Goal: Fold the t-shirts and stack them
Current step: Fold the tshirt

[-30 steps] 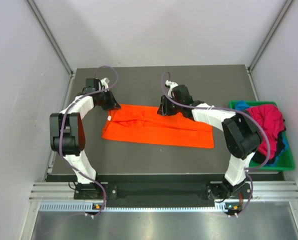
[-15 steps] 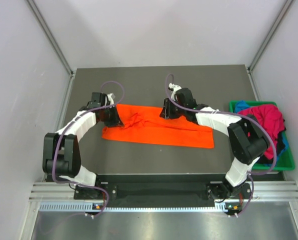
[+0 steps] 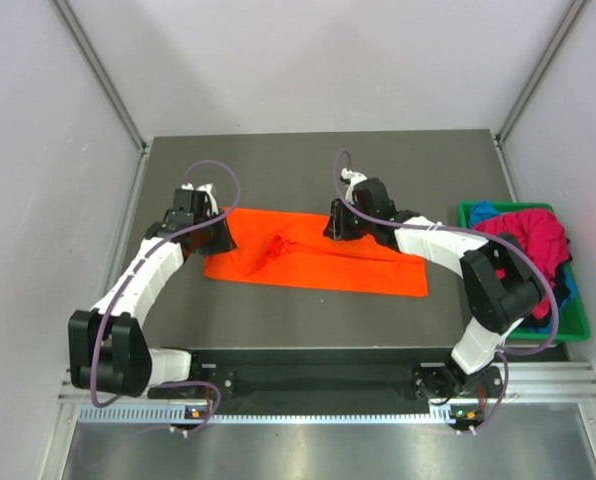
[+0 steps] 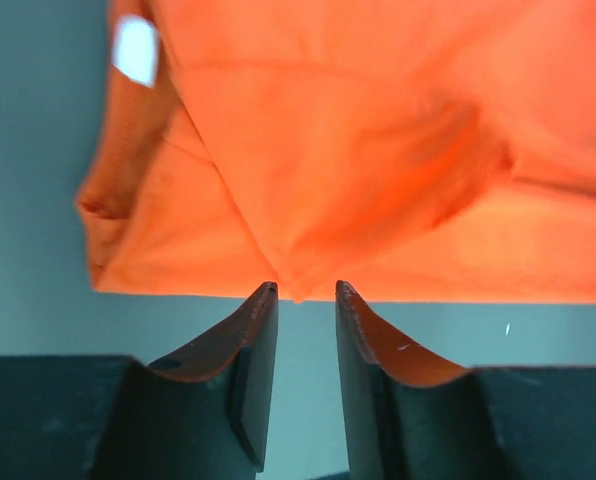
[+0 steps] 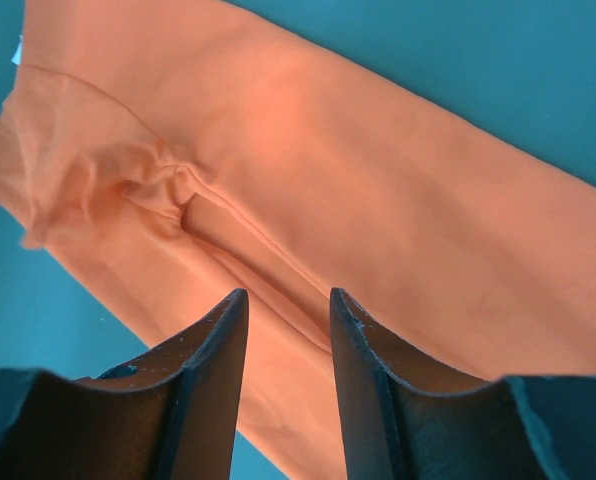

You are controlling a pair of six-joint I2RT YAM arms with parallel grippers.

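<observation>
The orange t-shirt [image 3: 348,262] lies on the dark table as a long folded band, with wrinkles near its left third. My left gripper [image 3: 221,236] is open at the shirt's left end. In the left wrist view its fingertips [image 4: 300,290] stand apart at the edge of the orange cloth [image 4: 378,150], with a folded corner just between them. My right gripper [image 3: 336,228] is open over the shirt's far edge near the middle. In the right wrist view it [image 5: 288,295] hovers above the orange cloth [image 5: 398,190]. The magenta-red t-shirt [image 3: 533,240] and the blue t-shirt [image 3: 485,211] lie bunched in the bin.
A green plastic bin [image 3: 568,330] stands at the table's right edge. Grey walls close in the table on the left, far and right sides. A white tag [image 4: 135,48] shows on the orange shirt's far left corner.
My left gripper came nearer along the shirt's left end, and the bunched left corner now lies flatter. The left elbow swung down and left. The right gripper barely moved.
</observation>
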